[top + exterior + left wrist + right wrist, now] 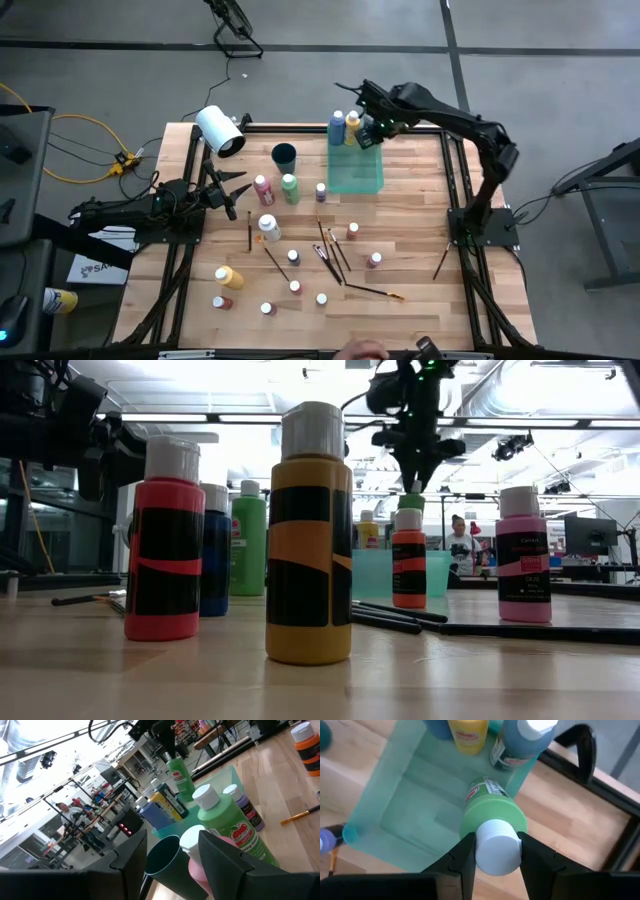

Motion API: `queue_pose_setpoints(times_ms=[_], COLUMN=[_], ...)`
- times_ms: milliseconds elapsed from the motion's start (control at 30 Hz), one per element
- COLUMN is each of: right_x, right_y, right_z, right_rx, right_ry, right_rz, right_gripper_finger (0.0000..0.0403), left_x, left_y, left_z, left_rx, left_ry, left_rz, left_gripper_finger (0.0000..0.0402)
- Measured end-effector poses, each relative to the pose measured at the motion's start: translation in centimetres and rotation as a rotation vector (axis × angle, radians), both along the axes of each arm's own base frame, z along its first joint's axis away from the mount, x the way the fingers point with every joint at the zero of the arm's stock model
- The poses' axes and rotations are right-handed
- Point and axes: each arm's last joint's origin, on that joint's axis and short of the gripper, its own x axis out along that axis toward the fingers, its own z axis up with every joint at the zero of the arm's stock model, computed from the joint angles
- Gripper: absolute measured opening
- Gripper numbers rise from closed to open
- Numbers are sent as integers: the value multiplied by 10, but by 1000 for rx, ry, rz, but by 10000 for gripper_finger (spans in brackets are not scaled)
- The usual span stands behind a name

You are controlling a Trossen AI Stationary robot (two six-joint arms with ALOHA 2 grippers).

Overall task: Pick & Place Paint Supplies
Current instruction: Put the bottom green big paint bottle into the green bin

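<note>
My right gripper (496, 851) hangs over the far right corner of the translucent green tray (357, 172), shut on a green paint bottle (492, 812). A blue bottle (337, 128) and a yellow bottle (352, 125) stand in the tray's far end. More paint bottles, such as the pink (263, 189), green (290, 187) and yellow (228, 277) ones, stand on the table. Thin paintbrushes (330, 255) lie flat among them. My left gripper (238, 190) waits open and level at the table's left, by the pink bottle. My right gripper pinches the green bottle's white cap (495, 837) between its two fingers, one on each side. The fingers (465, 852) come from above, pointing steeply down. The bottle hangs below them, slightly tilted, over the tray; its base is hidden.
A large white roll (220, 131) lies at the far left corner and a dark teal cup (284, 155) stands left of the tray. Black frame rails (455, 190) run along the table's sides. A person's hand (362, 350) shows at the near edge.
</note>
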Motion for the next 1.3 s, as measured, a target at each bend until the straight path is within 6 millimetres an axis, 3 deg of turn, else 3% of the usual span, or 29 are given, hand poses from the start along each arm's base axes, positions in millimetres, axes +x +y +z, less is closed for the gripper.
queue_pose_setpoints(times_ms=[333,900,1300], right_x=[21,21,25], right_y=[-25,-52,-57], right_z=[-13,-35,-38], right_rx=[70,71,55], right_ry=[85,109,82], right_rz=[0,-44,-27], right_gripper_finger=[116,118,190], left_x=[0,0,0], left_y=[0,0,0], left_z=[0,0,0], left_rx=[0,0,0], left_ry=[-1,-1,0], left_rz=[0,0,0], left_gripper_finger=[173,173,173])
